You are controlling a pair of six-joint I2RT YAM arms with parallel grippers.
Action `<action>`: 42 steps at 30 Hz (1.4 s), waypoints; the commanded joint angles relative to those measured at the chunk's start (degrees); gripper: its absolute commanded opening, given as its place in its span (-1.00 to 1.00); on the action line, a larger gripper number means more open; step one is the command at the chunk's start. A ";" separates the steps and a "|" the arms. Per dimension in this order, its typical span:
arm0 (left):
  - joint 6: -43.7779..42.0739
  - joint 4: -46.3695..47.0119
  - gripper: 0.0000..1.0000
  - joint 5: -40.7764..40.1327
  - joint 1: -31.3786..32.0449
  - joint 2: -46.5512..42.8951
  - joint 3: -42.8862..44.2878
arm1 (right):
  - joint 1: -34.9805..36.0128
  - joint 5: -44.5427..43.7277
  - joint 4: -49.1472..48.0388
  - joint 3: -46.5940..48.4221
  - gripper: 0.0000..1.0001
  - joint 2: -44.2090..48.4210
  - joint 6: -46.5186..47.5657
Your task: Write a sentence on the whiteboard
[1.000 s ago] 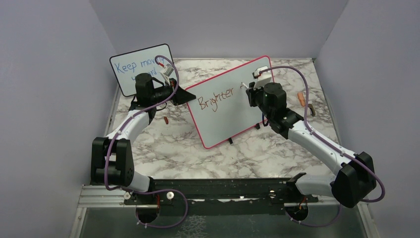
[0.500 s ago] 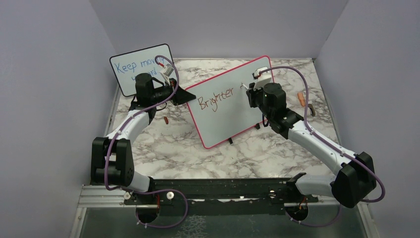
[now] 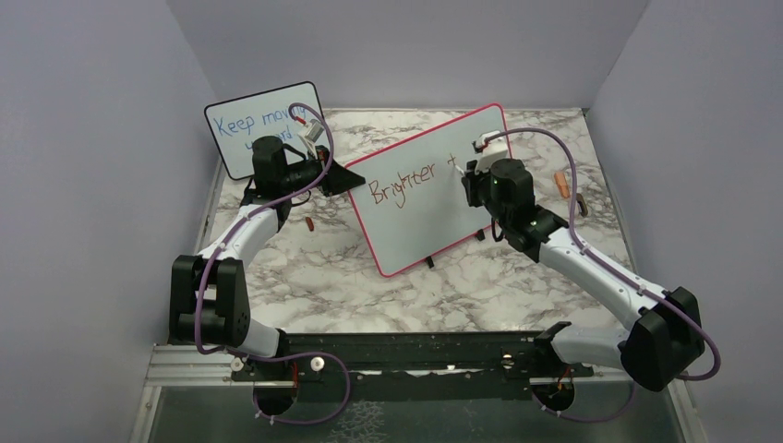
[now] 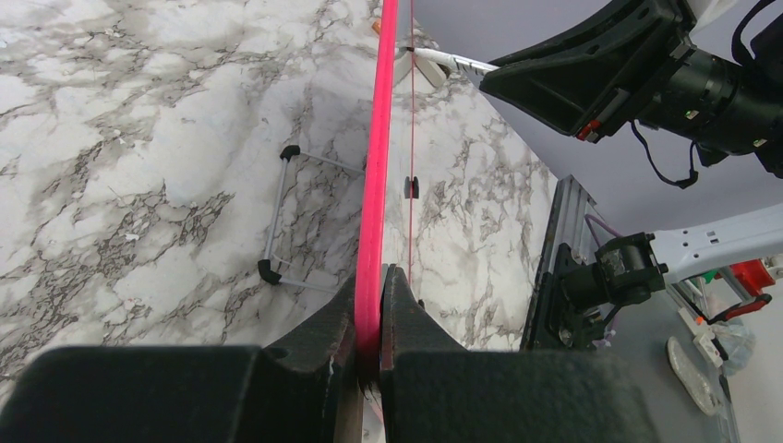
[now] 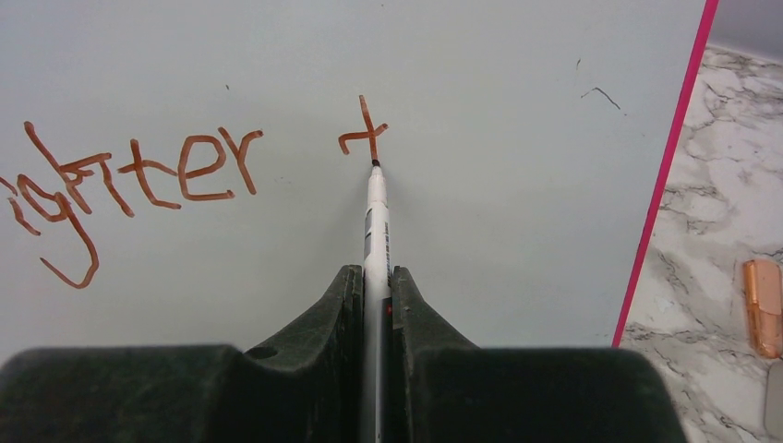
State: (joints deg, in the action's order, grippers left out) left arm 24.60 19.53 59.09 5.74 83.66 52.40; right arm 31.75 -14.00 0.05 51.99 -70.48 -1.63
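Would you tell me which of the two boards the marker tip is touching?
The pink-framed whiteboard, with brown writing; the black-framed board carries blue writing.

Pink-red-framed whiteboard [image 3: 415, 221], reddish-brown sentence [image 5: 185, 166], white marker [image 5: 376, 221], grey-veined marble table [image 3: 323, 277], blue script [image 3: 233, 123] on blk-framed board [image 3: 231, 155].

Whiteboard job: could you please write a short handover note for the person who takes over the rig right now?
Left gripper: shut on the red-pink edge of the whiteboard, which stands on its feet on the marble table.
Right gripper: shut on a white marker with reddish-brown ink, its tip at the foot of the letter "t".
Done: the sentence reads "Brighter t" so far.
Left: finish that word and the rest of the sentence.
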 commanded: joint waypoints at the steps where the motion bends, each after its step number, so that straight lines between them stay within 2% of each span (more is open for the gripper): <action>1: -5.44 -5.64 -1.00 -3.89 0.96 2.43 -1.16 | -0.37 1.35 3.50 -1.30 -0.98 0.82 -0.91; 18: -5.44 -5.64 -1.00 -3.64 0.95 2.39 -1.14 | -0.33 -4.67 0.78 -1.56 -0.98 0.84 -0.46; 42: -5.57 -5.82 -1.00 -3.94 0.95 2.30 -1.03 | -1.87 -2.08 -5.31 1.30 -0.98 1.49 0.88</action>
State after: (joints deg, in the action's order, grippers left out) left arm 24.58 19.53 59.13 5.74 83.66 52.40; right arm 30.44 -17.02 -2.50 51.16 -68.73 -1.41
